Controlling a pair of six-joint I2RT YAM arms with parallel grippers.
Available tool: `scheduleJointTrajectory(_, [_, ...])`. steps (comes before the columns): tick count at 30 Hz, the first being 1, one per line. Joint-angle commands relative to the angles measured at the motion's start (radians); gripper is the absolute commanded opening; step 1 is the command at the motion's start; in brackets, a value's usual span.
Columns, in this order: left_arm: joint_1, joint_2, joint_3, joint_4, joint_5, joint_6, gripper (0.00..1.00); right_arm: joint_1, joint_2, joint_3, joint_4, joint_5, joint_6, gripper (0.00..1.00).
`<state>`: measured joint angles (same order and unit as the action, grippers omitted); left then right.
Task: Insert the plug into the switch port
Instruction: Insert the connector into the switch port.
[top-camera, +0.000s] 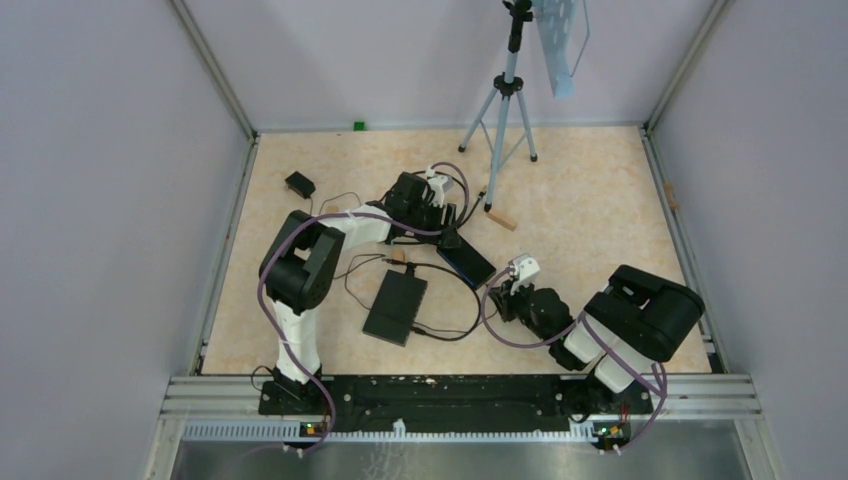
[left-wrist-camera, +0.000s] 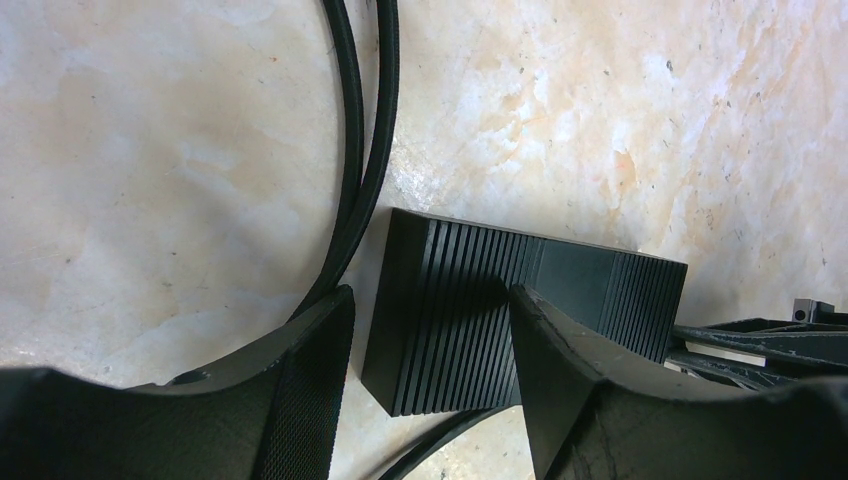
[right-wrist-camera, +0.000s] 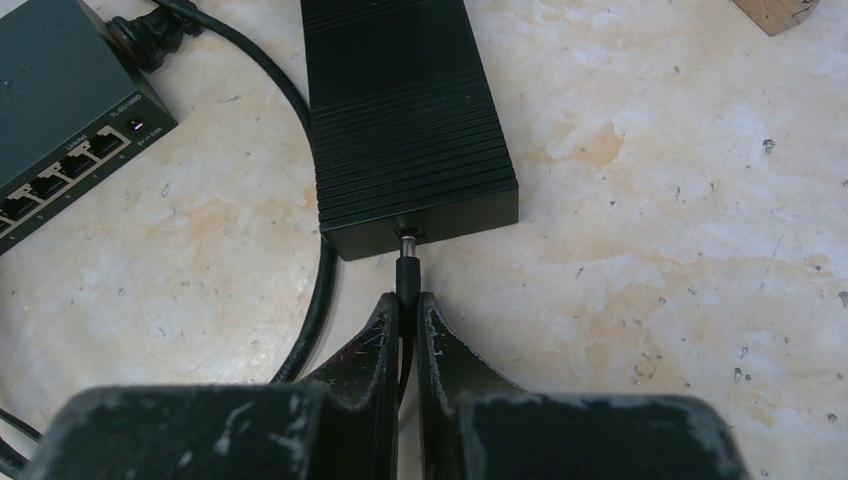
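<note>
right pincer (right-wrist-camera: 408, 305) is pinching the plug (right-wrist-camera: 408, 270) between nearly shut fingers; the plug's tip is sitting in the end socket (right-wrist-camera: 405, 236) of the ribbed black box (right-wrist-camera: 400, 110) on the table (right-wrist-camera: 650, 250), a little metal showing. left pincer (left-wrist-camera: 430, 300), wide, is straddling the box's other end. a network switch (right-wrist-camera: 60, 110) is lying beside it.

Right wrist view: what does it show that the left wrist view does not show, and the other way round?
Only the right wrist view: the plug pinched in the shut right gripper, its metal tip at the port of the ribbed black box; also a network switch. Only the left wrist view: the open left gripper astride one end of that box. Both: the box, black cables and the pale table.
</note>
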<state>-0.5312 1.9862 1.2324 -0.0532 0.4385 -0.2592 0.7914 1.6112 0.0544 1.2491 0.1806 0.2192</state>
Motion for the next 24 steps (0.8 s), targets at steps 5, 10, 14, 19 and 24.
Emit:
scheduleJointTrajectory(5, [-0.006,0.052,-0.015,-0.069,-0.027,0.018,0.65,-0.001,-0.037,-0.001,0.085,-0.009,-0.02,0.0])
scheduleJointTrajectory(10, [-0.009,0.055,-0.017,-0.068,-0.025,0.017,0.65,-0.001,-0.03,0.005,0.088,-0.009,-0.024,0.0])
scheduleJointTrajectory(14, [-0.007,0.055,-0.019,-0.065,-0.025,0.017,0.65,-0.001,-0.003,0.011,0.104,-0.013,-0.021,0.0])
scheduleJointTrajectory(19, [-0.011,0.057,-0.021,-0.065,-0.022,0.017,0.65,-0.001,0.034,0.023,0.108,-0.017,-0.013,0.0])
scheduleJointTrajectory(24, [-0.013,0.057,-0.021,-0.066,-0.023,0.018,0.65,-0.001,0.06,0.033,0.089,-0.006,0.002,0.0])
